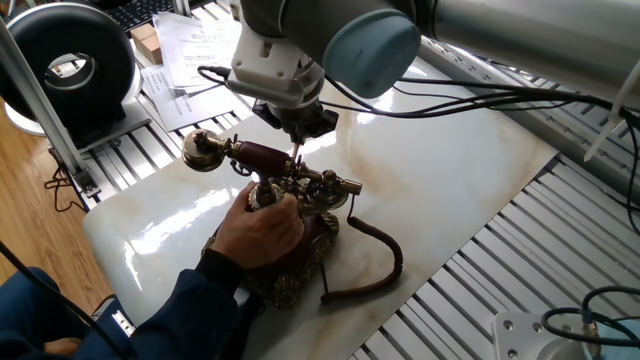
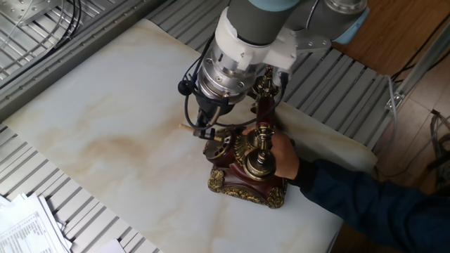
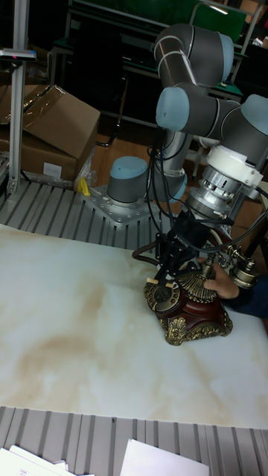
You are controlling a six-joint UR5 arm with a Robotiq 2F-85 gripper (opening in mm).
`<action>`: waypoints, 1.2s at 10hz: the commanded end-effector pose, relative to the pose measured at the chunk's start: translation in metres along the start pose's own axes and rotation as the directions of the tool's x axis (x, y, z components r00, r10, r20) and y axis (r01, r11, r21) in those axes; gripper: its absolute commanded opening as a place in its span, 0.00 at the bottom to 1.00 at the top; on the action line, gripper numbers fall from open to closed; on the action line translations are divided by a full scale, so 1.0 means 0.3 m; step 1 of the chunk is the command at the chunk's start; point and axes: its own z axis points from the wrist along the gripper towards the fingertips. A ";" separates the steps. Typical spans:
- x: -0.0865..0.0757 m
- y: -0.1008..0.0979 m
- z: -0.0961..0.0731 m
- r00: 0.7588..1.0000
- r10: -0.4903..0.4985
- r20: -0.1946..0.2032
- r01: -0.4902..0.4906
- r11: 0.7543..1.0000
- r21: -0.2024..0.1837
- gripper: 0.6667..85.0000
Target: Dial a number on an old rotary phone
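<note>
The old rotary phone (image 2: pixel 247 163), ornate brass with a dark red-brown handset and decorated square base, stands on your white marble bench (image 2: pixel 105 133), steadied by a person's hand (image 1: pixel 262 232) so it won't slide under dialling force. Your black two-finger gripper (image 3: pixel 173 262) is clamped on a small wooden stick (image 2: pixel 191 128), its tip poised just over the round dial (image 3: pixel 164 294), ready to hook a finger hole

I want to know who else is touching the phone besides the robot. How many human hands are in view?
1. A single hand rests on the phone, steadying its base on the side away from the gripper. A second hand may be out of frame.
</note>
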 end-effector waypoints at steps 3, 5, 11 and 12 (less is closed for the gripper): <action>-0.044 0.013 0.005 1.000 0.001 0.023 -0.001 1.000 -0.001 0.01; -0.046 0.014 0.007 1.000 0.003 0.021 -0.003 1.000 -0.001 0.01; -0.057 0.020 0.013 0.999 0.032 0.007 -0.032 0.999 -0.013 0.01; -0.062 0.017 0.015 0.999 0.037 0.005 -0.037 0.999 -0.014 0.01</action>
